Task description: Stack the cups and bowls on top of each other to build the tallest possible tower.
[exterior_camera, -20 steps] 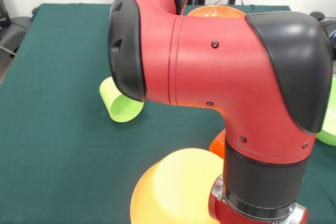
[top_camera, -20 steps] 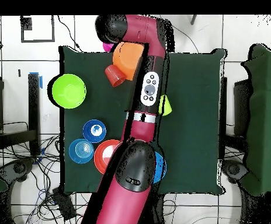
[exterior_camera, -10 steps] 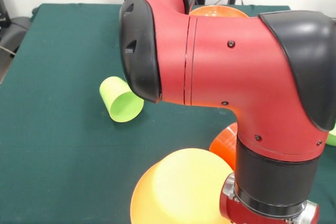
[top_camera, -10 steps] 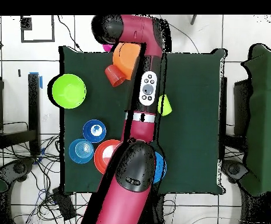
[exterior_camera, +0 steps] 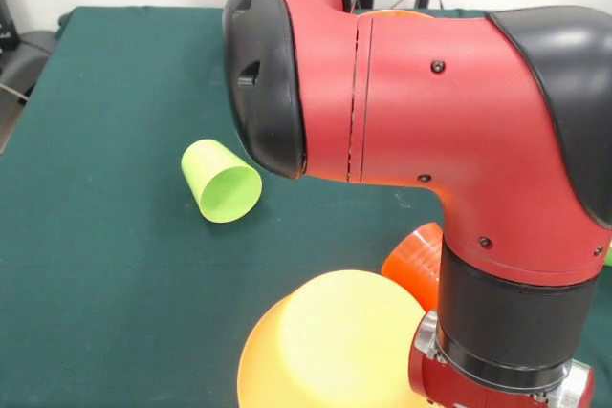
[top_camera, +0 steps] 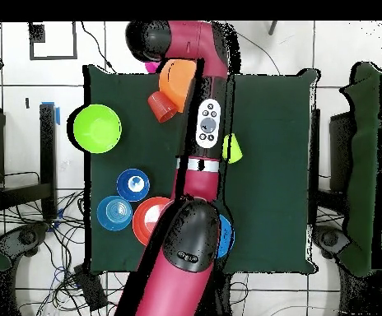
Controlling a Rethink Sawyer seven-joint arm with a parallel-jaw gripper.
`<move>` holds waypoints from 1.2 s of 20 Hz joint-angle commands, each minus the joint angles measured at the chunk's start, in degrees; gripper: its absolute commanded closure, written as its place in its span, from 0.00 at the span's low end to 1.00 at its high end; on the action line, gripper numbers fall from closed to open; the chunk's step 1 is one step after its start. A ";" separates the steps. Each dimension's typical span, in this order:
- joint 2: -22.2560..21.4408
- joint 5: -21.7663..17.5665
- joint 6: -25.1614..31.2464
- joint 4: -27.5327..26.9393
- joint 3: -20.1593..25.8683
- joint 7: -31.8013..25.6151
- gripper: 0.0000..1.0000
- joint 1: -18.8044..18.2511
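1. Front view: dark green table cloth (exterior_camera: pixel 105 265) fills the scene, white wall behind. The red and black arm (exterior_camera: pixel 430 131) crosses from 12 o'clock down to 5 o'clock and blocks most of the right half.
2. Lime green cup (exterior_camera: pixel 220 182) lies on its side at 9 o'clock of centre, mouth toward the camera, apart from everything else.
3. Large light-orange bowl (exterior_camera: pixel 330 341) sits upside down at 6 o'clock. Ribbed orange cup (exterior_camera: pixel 413 262) lies just beside it at its 2 o'clock, partly behind the arm.
4. Gripper: hidden below the wrist, so finger state cannot be told.
5. Overhead view: arm runs from 6 o'clock to 12 o'clock. Lime-green bowl (top_camera: pixel 97 128) at 9 o'clock; two blue bowls (top_camera: pixel 133 184) (top_camera: pixel 114 213) and a red-orange bowl (top_camera: pixel 149 218) at 7 o'clock.
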 commanded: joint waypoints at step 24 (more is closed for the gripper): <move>-0.89 -2.03 0.74 3.09 -7.79 -20.07 1.00 -3.17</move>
